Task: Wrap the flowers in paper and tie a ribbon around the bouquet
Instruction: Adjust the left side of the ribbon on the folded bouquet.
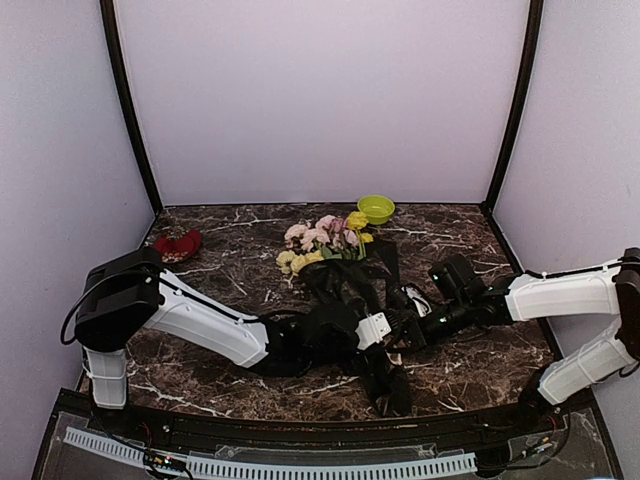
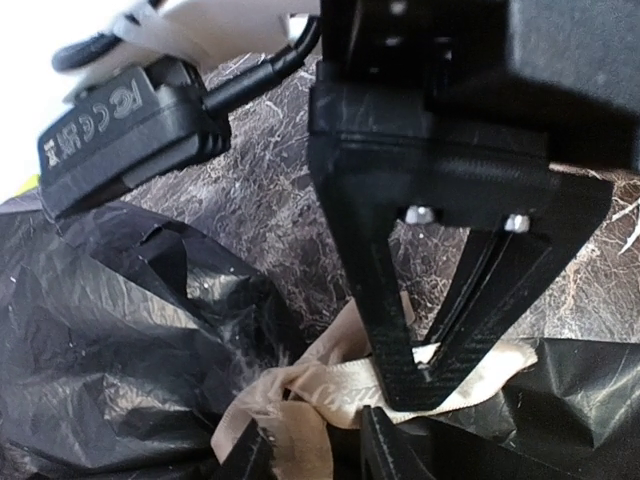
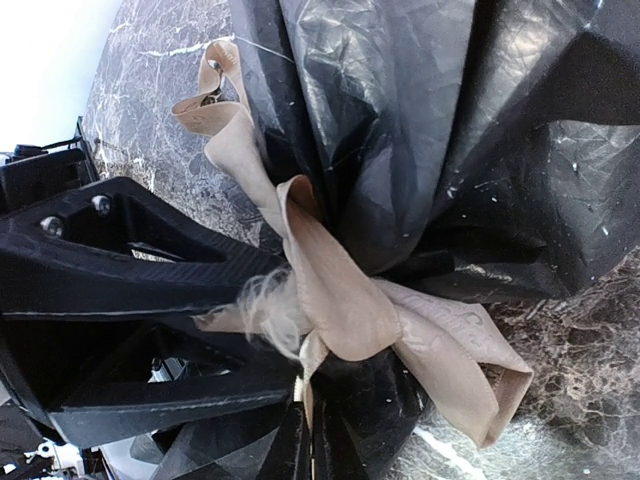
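Two arms met over the bouquet (image 1: pixel 345 272) in the middle of the table (image 1: pixel 230 225). Its flowers (image 1: pixel 325 238) pointed toward the back wall and its black paper (image 3: pixel 450 130) cone trailed toward the near edge. Only the overhead camera took in the blooms, a green bowl (image 1: pixel 376 209) behind them and a red object (image 1: pixel 178 243) at far left. Both wrist cameras showed the beige ribbon (image 3: pixel 340 300) knotted in loose loops around the cone's pinched neck, with the right gripper (image 3: pixel 278 322) clamped tight on part of it. The left wrist camera showed the left gripper (image 2: pixel 420 385) with its tips apart, around a frayed ribbon tail.
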Available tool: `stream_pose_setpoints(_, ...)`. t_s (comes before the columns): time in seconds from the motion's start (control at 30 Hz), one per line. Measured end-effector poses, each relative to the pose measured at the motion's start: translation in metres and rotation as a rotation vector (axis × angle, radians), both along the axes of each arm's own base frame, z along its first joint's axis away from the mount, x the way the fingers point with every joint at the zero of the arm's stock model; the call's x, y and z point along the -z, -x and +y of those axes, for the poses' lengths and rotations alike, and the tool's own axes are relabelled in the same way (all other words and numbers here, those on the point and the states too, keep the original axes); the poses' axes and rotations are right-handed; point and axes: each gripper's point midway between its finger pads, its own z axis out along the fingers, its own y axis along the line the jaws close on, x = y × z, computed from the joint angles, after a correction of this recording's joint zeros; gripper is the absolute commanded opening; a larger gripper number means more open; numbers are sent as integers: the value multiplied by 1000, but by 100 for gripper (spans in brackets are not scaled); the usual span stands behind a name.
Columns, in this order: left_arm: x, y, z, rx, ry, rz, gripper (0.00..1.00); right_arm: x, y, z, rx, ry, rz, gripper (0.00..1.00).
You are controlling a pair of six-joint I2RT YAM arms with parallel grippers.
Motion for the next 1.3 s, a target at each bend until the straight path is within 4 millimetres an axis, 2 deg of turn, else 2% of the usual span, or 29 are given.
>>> stream_pose_setpoints(0.07,2,0,0,-2,-3,1,3,0,0,0,0,0,0,3)
stream_pose_setpoints(0.1,2,0,1,-4,-5,1,0,0,0,0,0,0,0,3)
stream_pose_setpoints(0.4,4,3,6,-2,15,8,0,0,0,0,-3,-3,2,3)
stream_pose_setpoints(0.73,-4,28,44,11,139,111,0,3,0,2,-7,-3,9,3)
stream_pose_setpoints(0.93,11,41,82,-39,161,207,0,3,0,2,-9,-4,8,4)
stream_pose_setpoints(1.07,16,47,102,-72,167,259,0,3,1,3,-14,-9,11,11)
stream_pose_setpoints(1.13,18,48,106,-85,170,278,0,3,2,3,-21,-13,11,17)
stream_pose_setpoints(1.3,29,47,114,-131,136,311,0,1,4,4,-36,-21,12,21)
